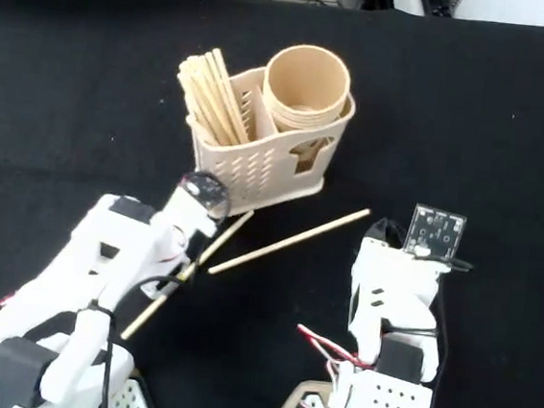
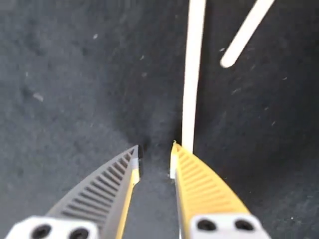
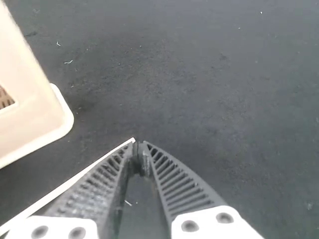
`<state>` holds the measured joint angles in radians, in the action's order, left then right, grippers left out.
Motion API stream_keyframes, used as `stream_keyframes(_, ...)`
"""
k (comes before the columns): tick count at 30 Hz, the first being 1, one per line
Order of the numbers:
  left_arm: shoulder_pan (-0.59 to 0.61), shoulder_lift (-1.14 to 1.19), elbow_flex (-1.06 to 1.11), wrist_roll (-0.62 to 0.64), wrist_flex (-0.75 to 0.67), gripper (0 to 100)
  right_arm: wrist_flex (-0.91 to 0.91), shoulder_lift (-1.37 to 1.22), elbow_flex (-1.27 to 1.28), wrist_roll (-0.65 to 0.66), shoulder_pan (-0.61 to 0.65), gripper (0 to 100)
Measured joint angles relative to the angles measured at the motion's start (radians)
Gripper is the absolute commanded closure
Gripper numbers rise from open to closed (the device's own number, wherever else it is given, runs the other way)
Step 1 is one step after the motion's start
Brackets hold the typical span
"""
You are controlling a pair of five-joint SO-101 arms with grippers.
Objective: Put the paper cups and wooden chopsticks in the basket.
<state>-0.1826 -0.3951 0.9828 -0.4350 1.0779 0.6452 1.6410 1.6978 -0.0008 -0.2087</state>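
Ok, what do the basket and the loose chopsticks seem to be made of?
The basket: likely moulded plastic, cream, matte; its walls have neat punched-looking slots. The loose chopsticks: apparently bare wood, pale and matte, uniform thin sticks; bamboo can't be ruled out.

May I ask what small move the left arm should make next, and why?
Probably nudge the left gripper sideways over the thin wooden chopstick: its jaws are open, but the stick meets the yellow fingertip, not the gap, so closing now might miss.
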Motion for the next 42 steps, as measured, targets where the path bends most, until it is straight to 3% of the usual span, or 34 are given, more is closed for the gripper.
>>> stream_keyframes(8,-0.109,0.0,0.0,0.0,-0.025,88,0.0,0.0,0.0,0.0,0.0,98.3)
stream_keyframes(22,-0.121,-0.014,0.026,0.0,-0.025,91,0.0,0.0,0.0,0.0,0.0,96.3)
stream_keyframes(26,-0.121,-0.146,0.08,0.0,-0.025,91,0.072,0.0,0.0,0.081,0.003,88.8)
stream_keyframes(30,-0.118,-0.373,0.114,0.0,0.051,91,0.121,0.0,-0.005,0.166,0.005,88.5)
stream_keyframes(35,0.025,-0.666,0.12,0.031,0.181,91,0.227,0.0,-0.104,0.304,0.038,88.5)
stream_keyframes(42,0.433,-0.859,0.133,0.04,0.218,91,0.522,0.0,-0.285,0.609,0.252,88.5)
